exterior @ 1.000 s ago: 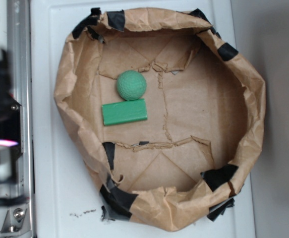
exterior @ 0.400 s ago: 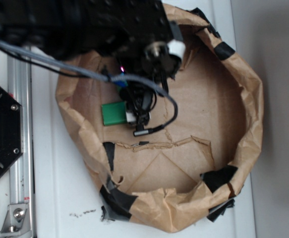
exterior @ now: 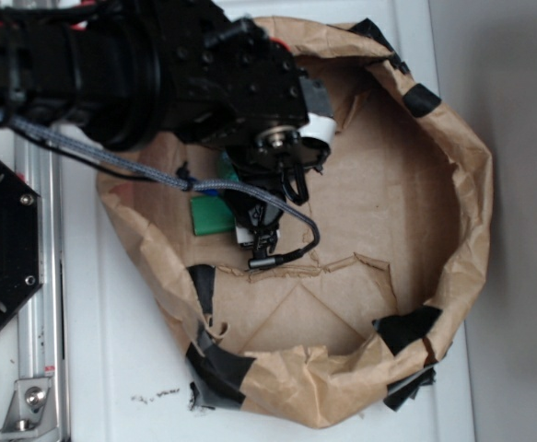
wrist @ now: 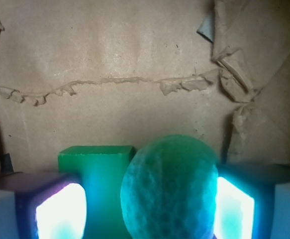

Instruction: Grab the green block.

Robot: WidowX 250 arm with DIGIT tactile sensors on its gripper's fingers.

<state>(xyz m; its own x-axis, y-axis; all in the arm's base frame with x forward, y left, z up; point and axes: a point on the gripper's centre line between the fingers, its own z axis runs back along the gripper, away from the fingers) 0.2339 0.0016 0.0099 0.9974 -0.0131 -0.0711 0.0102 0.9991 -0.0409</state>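
The green block (wrist: 97,179) is a smooth bright-green bar on the brown paper floor. In the wrist view it lies just inside my left glowing finger (wrist: 60,214). The dimpled green ball (wrist: 169,191) rests against the block's right side and reaches my right finger (wrist: 234,209). My gripper (wrist: 145,211) is open, its jaws wide apart with both block and ball between them. In the exterior view only the block's left end (exterior: 209,217) shows beside the black arm (exterior: 204,78); the ball is hidden under it.
A crumpled brown paper bowl (exterior: 471,184) patched with black tape (exterior: 406,327) walls in the work area on a white table (exterior: 93,350). A torn paper seam (wrist: 110,82) crosses the floor ahead. A cable (exterior: 291,249) hangs off the arm.
The arm has swung in from the left over the bowl and come down on the block and ball. It now hides the ball and the block's right half.
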